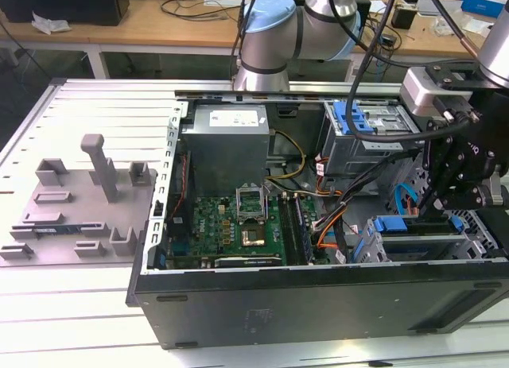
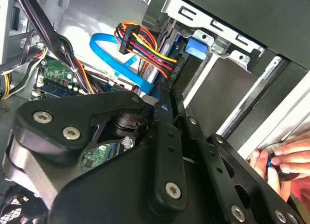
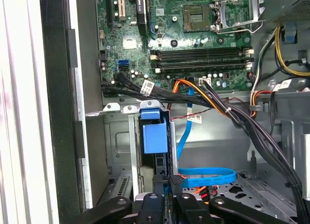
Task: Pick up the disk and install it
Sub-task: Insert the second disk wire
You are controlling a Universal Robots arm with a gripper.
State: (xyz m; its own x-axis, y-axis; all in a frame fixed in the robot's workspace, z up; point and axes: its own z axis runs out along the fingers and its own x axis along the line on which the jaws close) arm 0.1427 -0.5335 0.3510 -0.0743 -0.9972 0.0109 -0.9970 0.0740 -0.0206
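The disk [image 3: 154, 137] stands on edge in the drive bay at the case's front corner, showing its blue carrier bracket and a thin silver side. In the second wrist view its blue tab [image 2: 196, 47] lies just beyond the fingertips. In the exterior view the disk [image 1: 400, 224] sits low in the case at that view's right. My gripper [image 3: 167, 183] is directly over it, black fingers drawn close together on the disk's narrow edge. The gripper [image 2: 164, 99] reaches into the bay, and in the exterior view the gripper [image 1: 439, 203] hangs just above the blue bracket.
A person's hands hold a small dark object away from the case. A blue data cable [image 3: 204, 176] and a coloured power cable bundle [image 2: 145, 46] crowd the bay. The motherboard [image 1: 238, 225], power supply [image 1: 227, 137] and upper drive cage [image 1: 367, 122] fill the case. A grey fixture plate [image 1: 79, 195] lies outside.
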